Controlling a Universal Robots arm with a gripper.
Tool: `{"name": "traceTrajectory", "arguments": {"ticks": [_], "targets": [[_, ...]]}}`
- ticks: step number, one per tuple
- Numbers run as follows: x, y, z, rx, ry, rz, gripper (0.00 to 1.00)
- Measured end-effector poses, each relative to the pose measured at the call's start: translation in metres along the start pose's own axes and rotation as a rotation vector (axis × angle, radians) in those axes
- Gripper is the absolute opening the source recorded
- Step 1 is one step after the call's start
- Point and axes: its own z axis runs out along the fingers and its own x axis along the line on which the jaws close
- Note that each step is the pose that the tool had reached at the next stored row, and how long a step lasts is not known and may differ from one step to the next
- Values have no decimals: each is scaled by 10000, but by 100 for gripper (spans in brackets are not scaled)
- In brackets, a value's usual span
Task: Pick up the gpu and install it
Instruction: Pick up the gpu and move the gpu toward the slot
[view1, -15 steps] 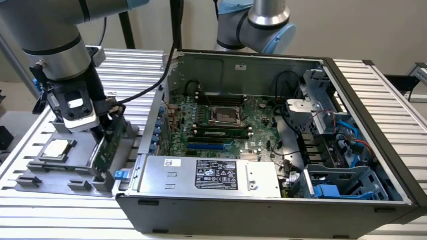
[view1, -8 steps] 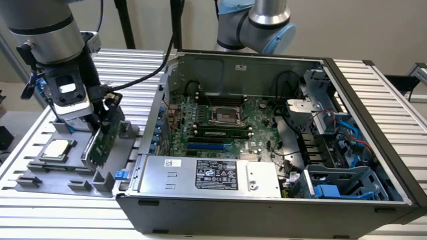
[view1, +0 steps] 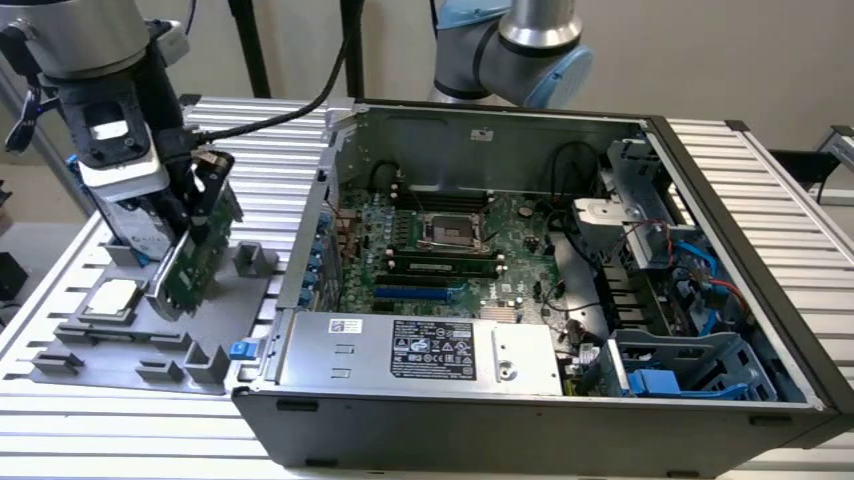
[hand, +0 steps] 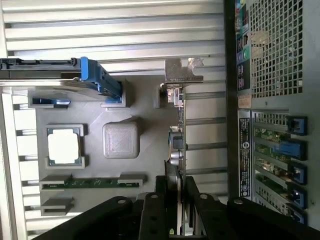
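The gpu (view1: 187, 268), a thin card with its green circuit board facing out, hangs tilted at the exterior view's left, over the grey parts tray (view1: 80, 365). My gripper (view1: 167, 228) is shut on its upper part. Whether the card's lower corner touches the tray I cannot tell. From the wrist the gpu (hand: 177, 150) appears edge-on, with its silver bracket (hand: 182, 72) at the far end. My gripper (hand: 177, 206) clamps the card, a black finger (hand: 159, 201) on each side.
The open computer case (view1: 694, 190) lies at the exterior view's right with its motherboard (view1: 454, 250) and blue slot (view1: 420, 293) exposed. The tray holds a square CPU chip (hand: 64, 145), a memory stick (hand: 90, 183) and a blue-railed drive (hand: 75, 80). Another arm (view1: 514, 50) stands behind the case.
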Motion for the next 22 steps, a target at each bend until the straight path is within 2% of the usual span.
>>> {"name": "traceTrajectory", "arguments": {"ticks": [8, 11, 22], "targets": [[-65, 5, -362, 1, 3, 0, 26], [-183, 14, -495, -2, 32, 0, 26], [-702, 51, -956, -43, 216, 3, 26]]}}
